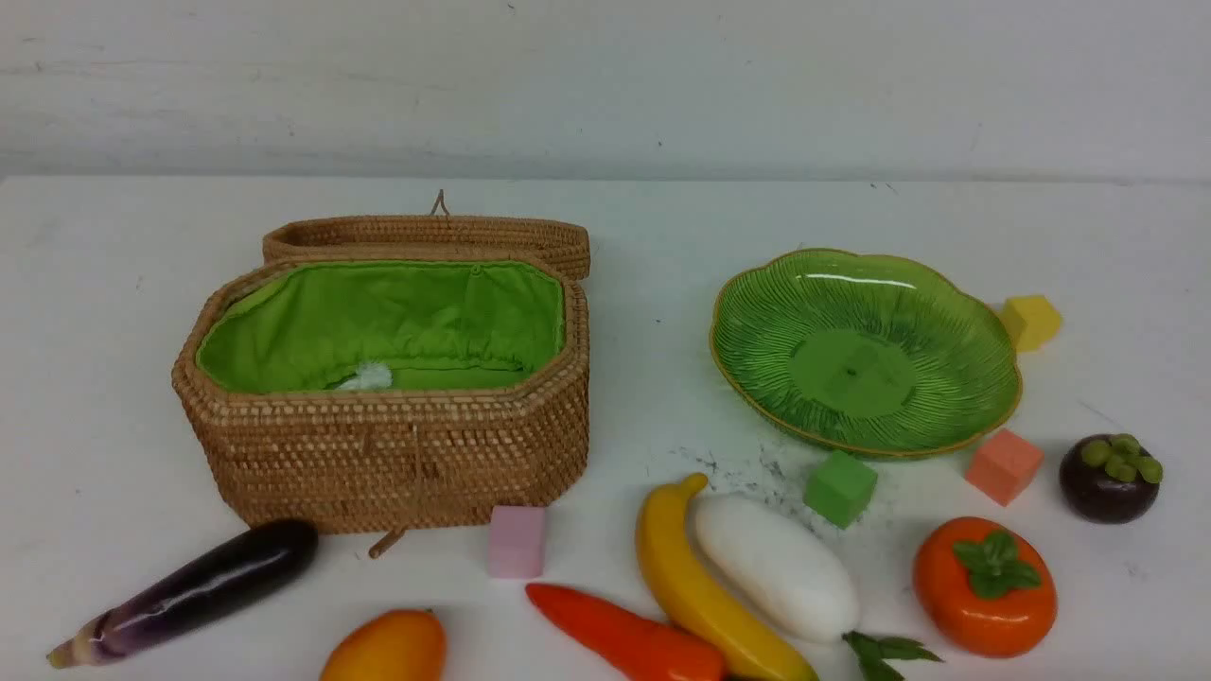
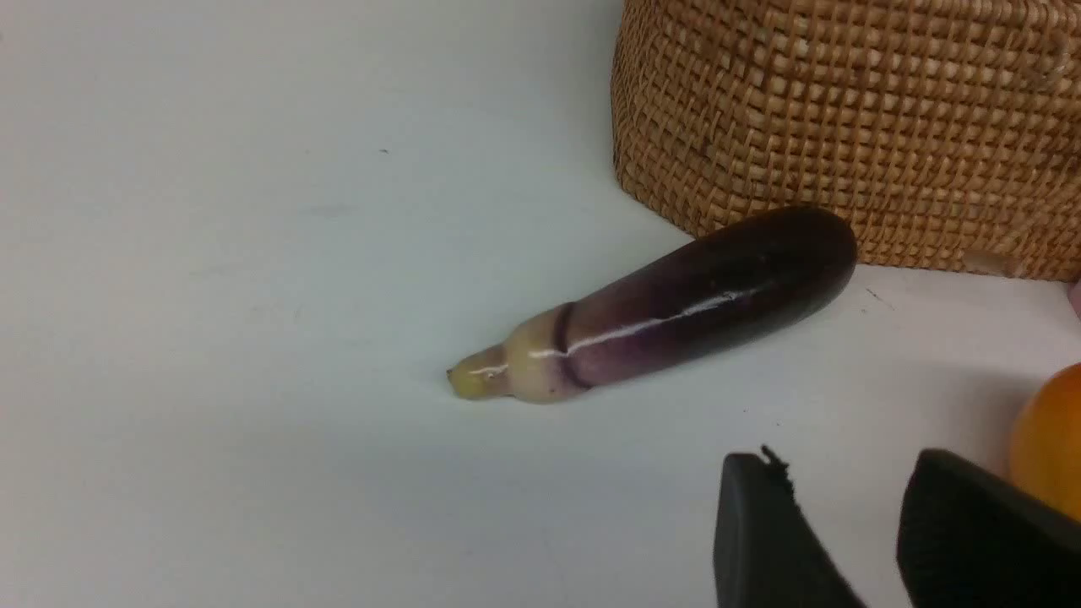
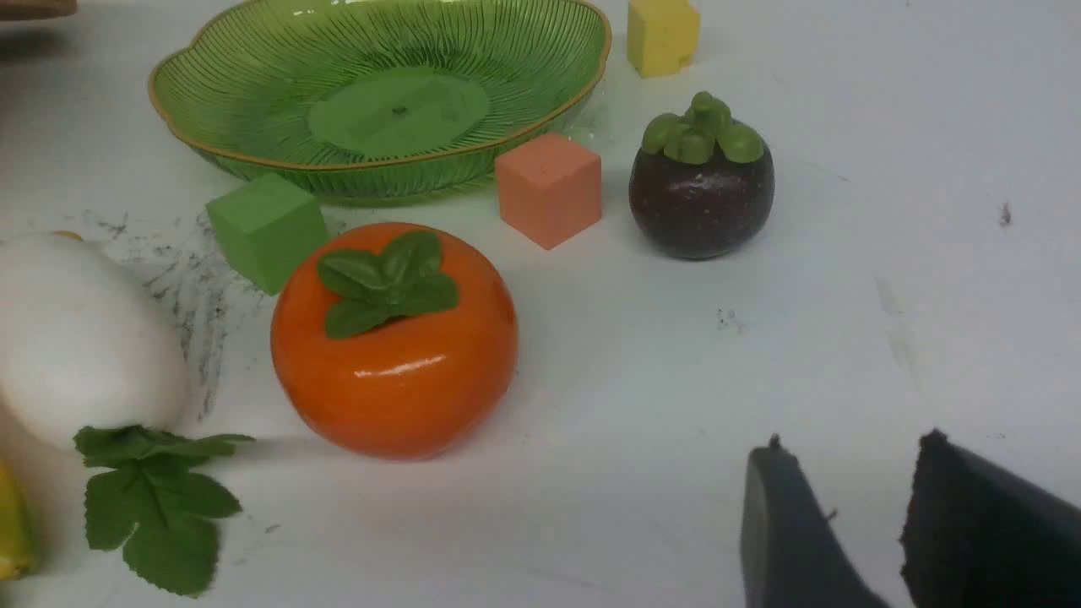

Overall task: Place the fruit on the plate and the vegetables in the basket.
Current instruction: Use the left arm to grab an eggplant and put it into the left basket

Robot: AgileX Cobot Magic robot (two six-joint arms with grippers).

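- The left tool (image 2: 836, 473), seen in its wrist view: two matte black, wedge-shaped plastic fingers (image 2: 760, 540) that taper to blunt, rounded tips; the narrower one has a tiny frayed black tuft at its tip; the broader one has a flat, slanted face
- The right tool (image 3: 853, 452), seen in its wrist view: a similar pair of dark wedges; the narrower is charcoal grey with a faint sheen and a small nub at its tip; the wider is deep black with a ragged upper corner

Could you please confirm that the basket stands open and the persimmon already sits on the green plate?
The basket does stand open, but the persimmon sits on the table in front of the plate, not on it. The front view shows this.
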